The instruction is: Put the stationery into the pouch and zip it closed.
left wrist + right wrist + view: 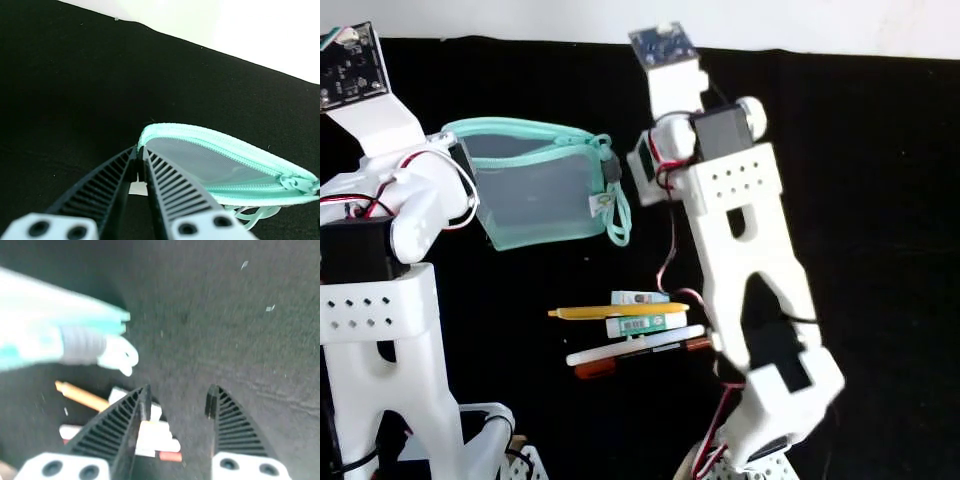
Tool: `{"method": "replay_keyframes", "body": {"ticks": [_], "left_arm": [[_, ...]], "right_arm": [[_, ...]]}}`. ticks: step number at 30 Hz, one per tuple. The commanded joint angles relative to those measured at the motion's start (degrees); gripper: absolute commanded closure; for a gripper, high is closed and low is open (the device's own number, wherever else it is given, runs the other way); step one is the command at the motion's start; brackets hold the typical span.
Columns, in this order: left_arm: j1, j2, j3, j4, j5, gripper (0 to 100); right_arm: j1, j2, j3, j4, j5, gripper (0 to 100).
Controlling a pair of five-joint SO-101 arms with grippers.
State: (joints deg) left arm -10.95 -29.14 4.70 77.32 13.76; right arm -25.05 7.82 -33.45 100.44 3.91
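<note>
A teal mesh pouch (535,195) hangs above the black table, held at one end by my left gripper (458,152). In the left wrist view that gripper (140,150) is shut on the corner of the pouch (215,162), and the zip slider (295,184) sits at the far end. My right gripper (638,175) is just beside the pouch's other end, where the grey zip pull (611,170) is. In the right wrist view the gripper (177,400) is open and holds nothing; the pull (82,345) is off to one side. The stationery pile (630,335) lies on the table below.
The pile holds a yellow pen (585,313), a white pen (635,347), a brown-tipped marker (595,369) and small labelled erasers (645,322). A teal cord loop (618,225) dangles from the pouch. The right arm's white links (750,270) stand close beside the pile.
</note>
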Motion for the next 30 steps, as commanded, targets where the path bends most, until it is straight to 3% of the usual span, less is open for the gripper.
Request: {"method": "replay_keyframes", "body": {"ticks": [1, 15, 19, 30], "left_arm": [[0.9, 1.5, 0.7, -0.2, 0.0, 99], [0.9, 1.5, 0.7, -0.2, 0.0, 99], [0.9, 1.5, 0.7, -0.2, 0.0, 99], [1.0, 1.5, 0.7, -0.2, 0.0, 99]], "right_arm": [[-0.5, -6.9, 6.0, 0.5, 6.9, 80.8], [-0.7, -26.1, 34.7, 0.4, 28.5, 80.8], [-3.1, -28.8, 41.3, 0.1, 31.2, 80.8], [-5.8, -29.4, 56.6, -12.9, 31.3, 80.8]]}}
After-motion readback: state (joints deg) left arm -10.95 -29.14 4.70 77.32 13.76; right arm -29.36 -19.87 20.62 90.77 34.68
